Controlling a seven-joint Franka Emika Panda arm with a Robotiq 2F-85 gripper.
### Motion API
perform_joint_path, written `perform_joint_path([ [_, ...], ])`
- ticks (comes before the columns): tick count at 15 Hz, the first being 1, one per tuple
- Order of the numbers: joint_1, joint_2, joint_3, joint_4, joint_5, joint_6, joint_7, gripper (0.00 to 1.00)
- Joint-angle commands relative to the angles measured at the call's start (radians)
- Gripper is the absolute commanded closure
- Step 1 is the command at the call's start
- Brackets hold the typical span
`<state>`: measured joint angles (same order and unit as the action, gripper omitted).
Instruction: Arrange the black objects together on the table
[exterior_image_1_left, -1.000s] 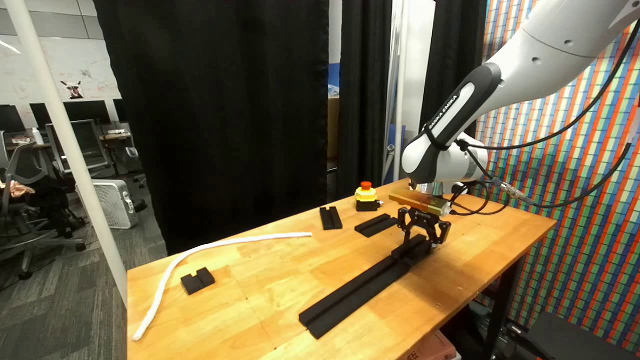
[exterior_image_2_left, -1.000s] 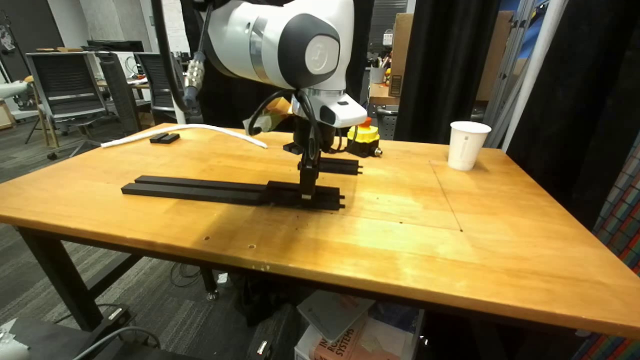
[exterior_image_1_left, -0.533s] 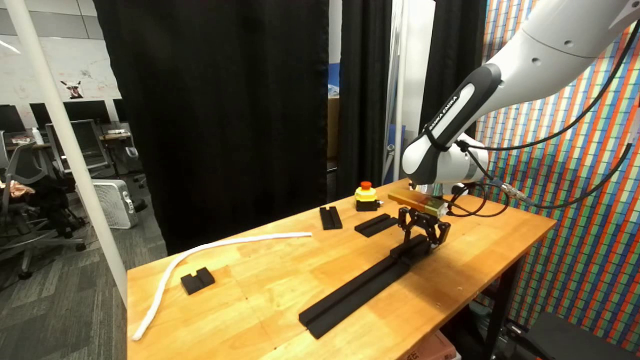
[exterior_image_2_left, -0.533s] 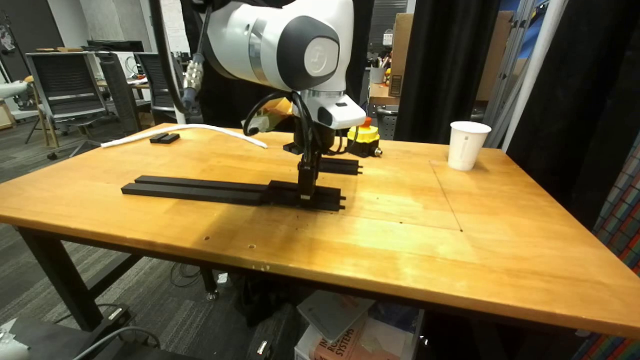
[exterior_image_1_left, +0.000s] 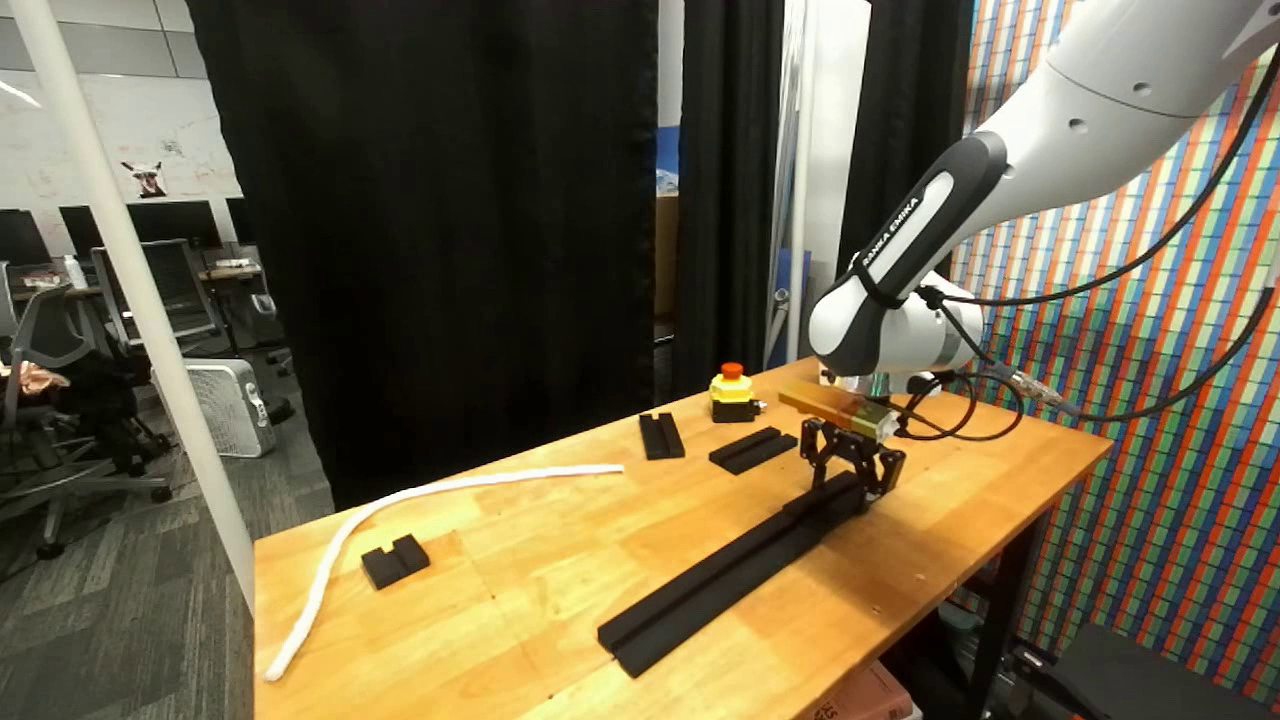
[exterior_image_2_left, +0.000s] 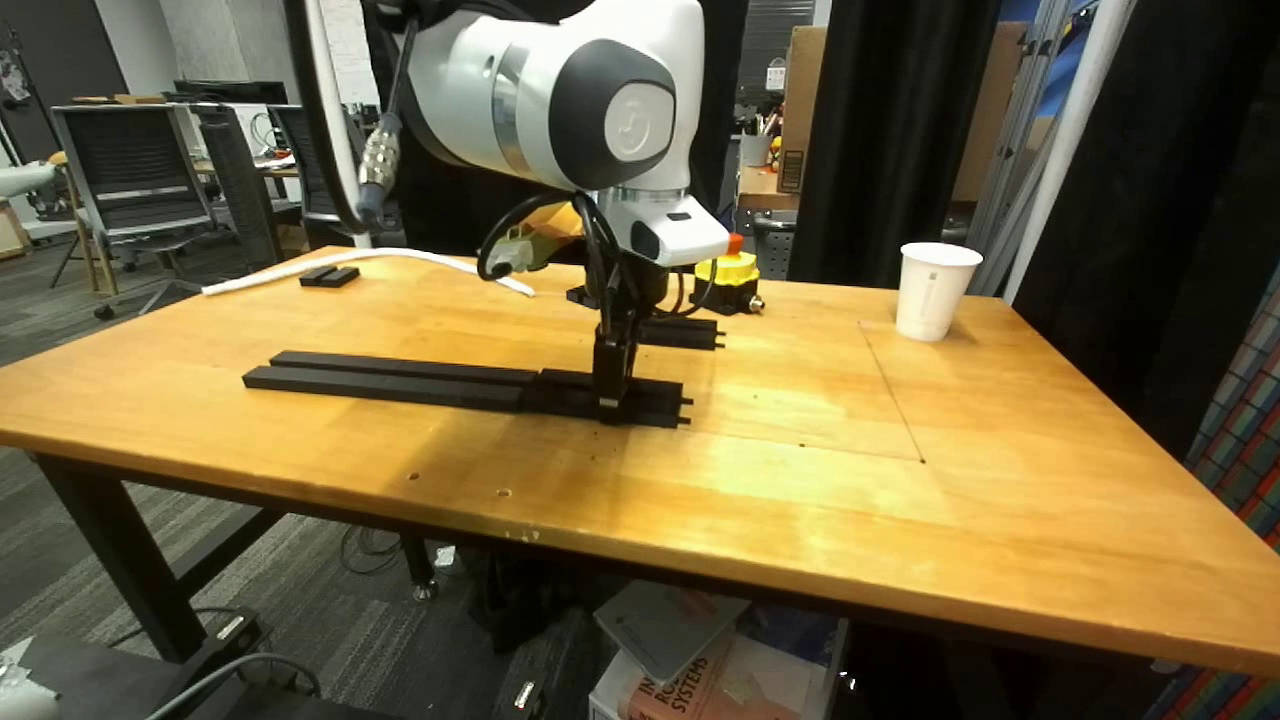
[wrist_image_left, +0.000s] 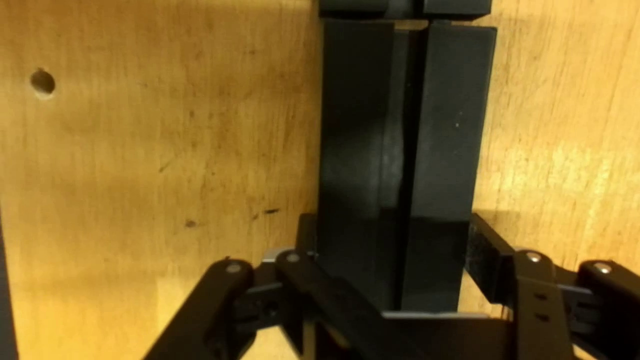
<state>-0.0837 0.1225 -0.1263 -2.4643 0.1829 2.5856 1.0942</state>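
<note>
Spreading across the lower part of both exterior views was the wooden tabletop (exterior_image_2_left: 820, 540). In an exterior view, the white arm (exterior_image_1_left: 1090, 135) slanted in from the upper right, a long black strip (exterior_image_1_left: 715, 590) lay at lower centre, and a white cord (exterior_image_1_left: 440, 487) curved at lower left. In the wrist view, the tool (wrist_image_left: 390, 237) gripped a grooved block (wrist_image_left: 357, 150) by both sides, nearly in line with the strip's end at the top edge; whether they touched was unclear. In an exterior view, a loose block (exterior_image_1_left: 752, 450) and a second block (exterior_image_1_left: 661, 436) lay right of centre, with a red-topped button (exterior_image_1_left: 732, 393) higher in the frame and a small block (exterior_image_1_left: 395, 563) at lower left.
</note>
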Motion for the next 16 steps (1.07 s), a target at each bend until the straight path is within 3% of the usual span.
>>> perform_joint_path([
  [1, 0.006, -0.043, -0.008, -0.041, -0.026, 0.019, 0.007, 0.53],
  [6, 0.007, -0.044, -0.002, -0.039, -0.019, 0.011, -0.002, 0.53],
  [16, 0.031, -0.058, -0.001, -0.074, -0.05, 0.044, 0.108, 0.53],
])
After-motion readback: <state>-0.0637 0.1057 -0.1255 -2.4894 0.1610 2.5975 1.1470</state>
